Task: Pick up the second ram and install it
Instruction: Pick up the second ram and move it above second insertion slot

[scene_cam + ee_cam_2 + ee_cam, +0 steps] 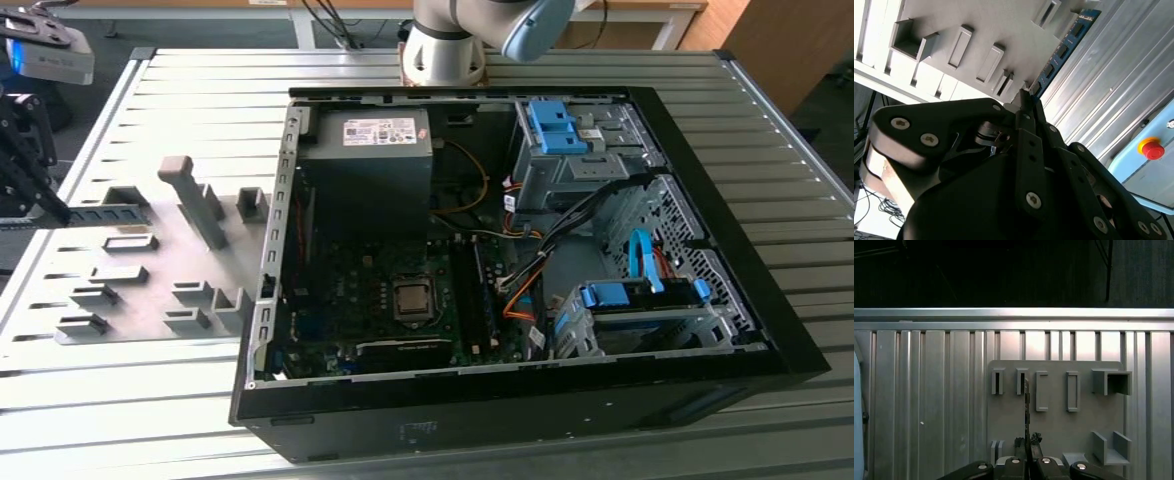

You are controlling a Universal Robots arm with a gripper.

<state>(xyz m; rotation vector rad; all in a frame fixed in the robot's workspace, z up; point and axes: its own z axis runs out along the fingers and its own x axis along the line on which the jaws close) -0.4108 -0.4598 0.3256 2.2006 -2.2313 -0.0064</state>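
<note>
The second ram is a thin blue-teal board stick held level over the far-left part of the gray holder plate. My black gripper is at the exterior view's left edge, shut on the middle of it. In the second wrist view the fingers pinch the stick's middle, and one half of the second ram runs away from them along the edge of the plate. In the first wrist view the ram appears edge-on above the gripper, over the plate and between its slot blocks.
An open black computer case lies in the middle of the slatted metal table, with motherboard, power supply and blue drive cages. The arm's base stands behind it. A red stop button is nearby.
</note>
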